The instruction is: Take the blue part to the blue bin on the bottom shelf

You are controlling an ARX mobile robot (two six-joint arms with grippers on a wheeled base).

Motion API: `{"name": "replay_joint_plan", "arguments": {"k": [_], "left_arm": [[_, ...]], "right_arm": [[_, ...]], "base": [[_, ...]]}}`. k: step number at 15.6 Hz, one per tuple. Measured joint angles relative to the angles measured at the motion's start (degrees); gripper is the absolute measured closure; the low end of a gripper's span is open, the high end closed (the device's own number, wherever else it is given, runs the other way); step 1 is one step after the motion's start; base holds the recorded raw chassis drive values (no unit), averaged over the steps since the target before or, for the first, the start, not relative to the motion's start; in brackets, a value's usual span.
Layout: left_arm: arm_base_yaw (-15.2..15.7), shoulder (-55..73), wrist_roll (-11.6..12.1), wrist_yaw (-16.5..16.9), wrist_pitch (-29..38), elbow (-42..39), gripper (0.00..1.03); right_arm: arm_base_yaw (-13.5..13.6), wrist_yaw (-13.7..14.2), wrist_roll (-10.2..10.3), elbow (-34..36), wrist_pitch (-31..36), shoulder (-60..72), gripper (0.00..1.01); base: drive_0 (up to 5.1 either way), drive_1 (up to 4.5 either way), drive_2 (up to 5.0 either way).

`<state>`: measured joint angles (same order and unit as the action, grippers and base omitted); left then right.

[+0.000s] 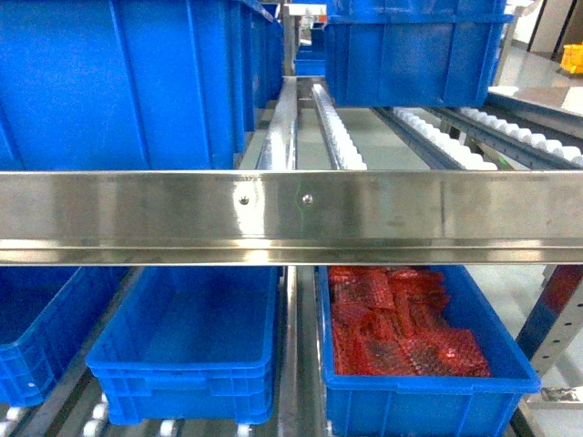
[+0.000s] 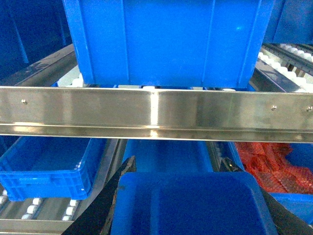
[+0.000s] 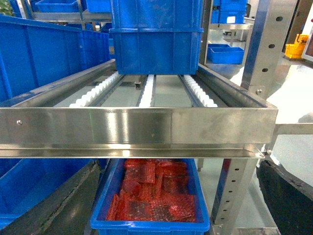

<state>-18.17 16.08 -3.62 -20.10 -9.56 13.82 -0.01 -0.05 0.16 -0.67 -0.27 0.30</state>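
Note:
In the left wrist view the blue part (image 2: 188,203) fills the lower middle, a blocky blue piece clamped between black fingers (image 2: 102,208). My left gripper (image 2: 181,169) is shut on it. Just beyond it on the bottom shelf (image 2: 34,210) lies the blue bin (image 2: 168,154), seen in the head view as an empty crate (image 1: 187,350) below the steel lip. My right gripper (image 3: 178,186) stands open and empty in front of the crate of red bags (image 3: 151,196). Neither gripper shows in the head view.
A steel front lip (image 1: 291,214) of the upper level crosses all views, with large blue crates (image 1: 127,82) above it on rollers. Another blue crate (image 1: 36,337) sits at the bottom left. A perforated steel post (image 3: 239,191) stands to the right of the red-bag crate (image 1: 410,346).

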Motion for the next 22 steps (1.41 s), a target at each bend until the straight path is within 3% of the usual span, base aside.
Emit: {"name": "replay_joint_plan", "arguments": {"k": [22], "left_arm": [[0.0,0.0,0.0,0.0,0.0,0.0,0.6]], "right_arm": [[0.0,0.0,0.0,0.0,0.0,0.0,0.03]], "base": [[0.0,0.0,0.0]]}}
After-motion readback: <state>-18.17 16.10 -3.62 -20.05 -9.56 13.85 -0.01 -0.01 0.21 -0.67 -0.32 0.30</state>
